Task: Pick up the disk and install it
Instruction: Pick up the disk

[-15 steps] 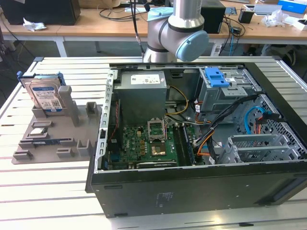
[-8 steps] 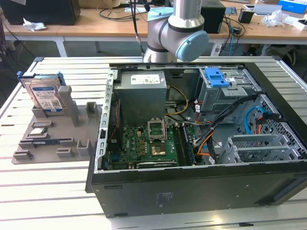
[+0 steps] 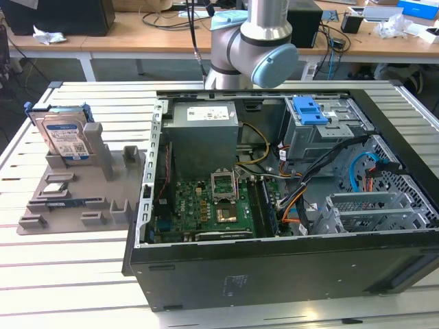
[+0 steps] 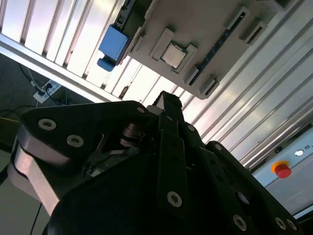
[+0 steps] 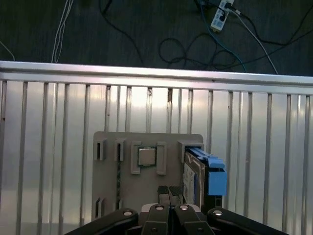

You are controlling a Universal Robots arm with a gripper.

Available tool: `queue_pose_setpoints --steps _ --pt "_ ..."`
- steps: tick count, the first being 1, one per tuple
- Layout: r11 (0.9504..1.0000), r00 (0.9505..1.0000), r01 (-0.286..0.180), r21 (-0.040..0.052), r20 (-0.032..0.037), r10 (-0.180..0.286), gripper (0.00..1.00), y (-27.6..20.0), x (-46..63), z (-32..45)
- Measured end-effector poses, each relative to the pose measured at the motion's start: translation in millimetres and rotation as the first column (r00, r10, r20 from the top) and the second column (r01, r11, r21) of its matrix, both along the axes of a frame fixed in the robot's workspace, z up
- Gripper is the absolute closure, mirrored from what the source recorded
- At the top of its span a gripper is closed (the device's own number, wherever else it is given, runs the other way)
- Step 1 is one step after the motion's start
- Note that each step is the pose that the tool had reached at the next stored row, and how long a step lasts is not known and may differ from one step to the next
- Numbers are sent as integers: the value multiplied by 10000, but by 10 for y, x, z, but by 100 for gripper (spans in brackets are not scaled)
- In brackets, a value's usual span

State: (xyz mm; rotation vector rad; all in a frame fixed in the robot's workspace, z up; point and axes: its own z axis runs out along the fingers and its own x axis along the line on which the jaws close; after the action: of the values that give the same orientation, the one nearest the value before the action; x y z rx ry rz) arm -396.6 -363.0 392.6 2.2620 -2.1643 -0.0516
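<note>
The disk (image 3: pixel 65 137), a silver drive with a white-and-blue label in a blue bracket, stands on edge in a slot of the grey fixture plate (image 3: pixel 103 195) at the exterior view's left. Its blue bracket also shows in both wrist views (image 5: pixel 215 177) (image 4: pixel 113 44). In both wrist views my gripper (image 5: pixel 169 191) (image 4: pixel 168 100) hangs well above the fixture plate (image 5: pixel 112 181), apart from the disk. Its black fingers are shut together with nothing between them.
An open computer case (image 3: pixel 274 274) lies at the exterior view's right, holding a motherboard (image 3: pixel 212 205), a grey power supply (image 3: pixel 204 133) and a blue-handled drive cage (image 3: pixel 309 110). A square chip (image 5: pixel 146 156) rests on the fixture. The slatted metal table (image 5: pixel 49 147) ends near floor cables.
</note>
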Motion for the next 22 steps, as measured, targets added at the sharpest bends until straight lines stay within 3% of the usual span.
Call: queue_pose_setpoints --steps 5,10,11,12,15,18,22 --pt "10000 10000 7 0 0 -7 89 0 0 0" --pt "10000 10000 13 0 0 -13 58 0 0 0" --pt "10000 10000 15 0 0 -15 58 0 0 0" --pt "10000 10000 16 0 0 -16 46 0 0 0" --pt "10000 10000 42 -3 0 -42 46 0 0 0" --pt "9989 9989 460 -4 0 -460 46 3 1 -5" --pt "9989 9989 463 -4 0 -463 46 74 6 -15"
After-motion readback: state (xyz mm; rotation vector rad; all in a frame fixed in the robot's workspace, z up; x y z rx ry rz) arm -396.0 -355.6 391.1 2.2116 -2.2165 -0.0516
